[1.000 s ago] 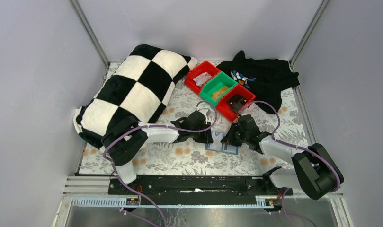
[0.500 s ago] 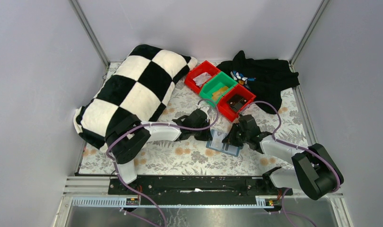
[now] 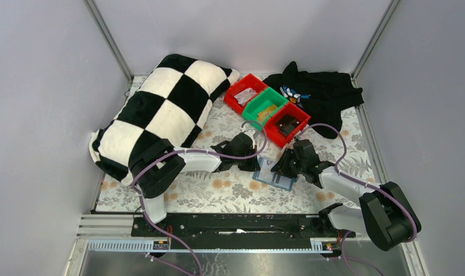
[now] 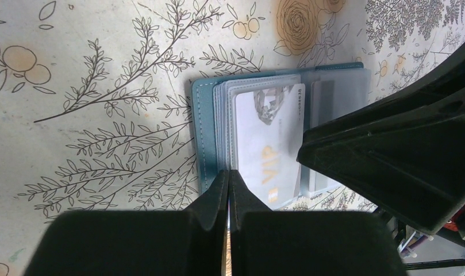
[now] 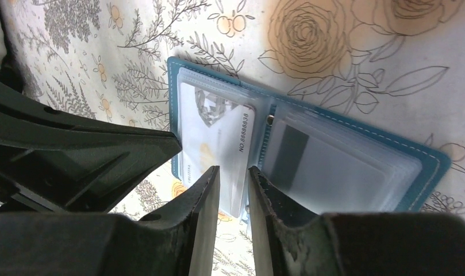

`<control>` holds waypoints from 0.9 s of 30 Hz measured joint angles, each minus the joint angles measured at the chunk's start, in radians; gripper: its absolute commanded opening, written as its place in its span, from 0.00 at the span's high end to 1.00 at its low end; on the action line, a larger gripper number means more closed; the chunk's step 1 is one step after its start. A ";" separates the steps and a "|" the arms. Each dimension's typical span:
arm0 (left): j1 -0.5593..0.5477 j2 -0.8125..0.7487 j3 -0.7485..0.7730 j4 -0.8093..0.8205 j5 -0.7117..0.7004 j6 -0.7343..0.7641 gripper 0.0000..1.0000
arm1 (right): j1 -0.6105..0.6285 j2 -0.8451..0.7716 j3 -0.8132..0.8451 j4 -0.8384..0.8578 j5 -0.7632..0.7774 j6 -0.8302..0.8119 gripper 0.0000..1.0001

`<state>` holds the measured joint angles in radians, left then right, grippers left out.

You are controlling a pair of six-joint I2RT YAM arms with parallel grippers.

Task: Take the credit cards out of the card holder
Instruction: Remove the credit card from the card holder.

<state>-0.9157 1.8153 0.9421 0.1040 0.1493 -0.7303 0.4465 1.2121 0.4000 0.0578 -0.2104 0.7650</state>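
The teal card holder (image 3: 274,175) lies open on the flowered cloth between my grippers. It shows in the left wrist view (image 4: 204,132) and the right wrist view (image 5: 425,167), with clear sleeves on both panels. A pale credit card marked VIP (image 4: 270,144) lies in the left panel's sleeve, and it also shows in the right wrist view (image 5: 215,132). My left gripper (image 3: 254,165) is shut, its tips (image 4: 228,173) pinched at the left edge of the left panel's sleeves. My right gripper (image 3: 283,168) stands narrowly open (image 5: 234,172) over the card.
A black-and-white checked pillow (image 3: 161,109) fills the back left. A red bin (image 3: 245,94), a green bin (image 3: 264,106) and another red bin (image 3: 285,123) stand in a row just behind the holder. A black cloth (image 3: 319,92) lies at the back right. Walls enclose the table.
The card holder has turned and slid a little to the right and away. Both grippers have stayed at it, the right arm's elbow shifting right.
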 measured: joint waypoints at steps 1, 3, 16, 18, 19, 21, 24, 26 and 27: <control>0.000 0.000 0.000 0.000 0.000 0.000 1.00 | -0.002 -0.005 -0.004 0.000 0.006 0.005 0.68; 0.000 0.000 -0.001 0.002 0.000 0.000 1.00 | -0.006 -0.014 -0.013 0.002 0.010 0.019 0.69; 0.000 0.000 -0.013 0.026 0.002 -0.004 1.00 | -0.023 0.018 -0.057 0.086 -0.004 0.092 0.94; 0.000 0.000 -0.014 0.026 0.002 -0.003 1.00 | -0.027 0.017 -0.066 0.096 -0.008 0.101 1.00; 0.000 0.000 -0.014 0.026 0.002 -0.003 1.00 | -0.030 0.016 -0.069 0.100 -0.010 0.106 1.00; 0.000 0.000 -0.016 0.027 0.001 -0.004 1.00 | -0.034 0.010 -0.075 0.105 -0.011 0.110 1.00; 0.000 -0.001 -0.018 0.030 -0.001 -0.005 1.00 | -0.035 -0.005 -0.079 0.102 -0.011 0.111 1.00; 0.000 -0.002 -0.021 0.032 -0.005 -0.006 1.00 | -0.036 -0.018 -0.079 0.093 -0.010 0.108 1.00; -0.001 -0.003 -0.021 0.032 -0.006 -0.008 1.00 | -0.037 -0.030 -0.079 0.086 -0.010 0.106 1.00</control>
<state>-0.9165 1.8126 0.9207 0.1364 0.1429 -0.7380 0.4099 1.1824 0.3210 0.1436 -0.2203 0.8715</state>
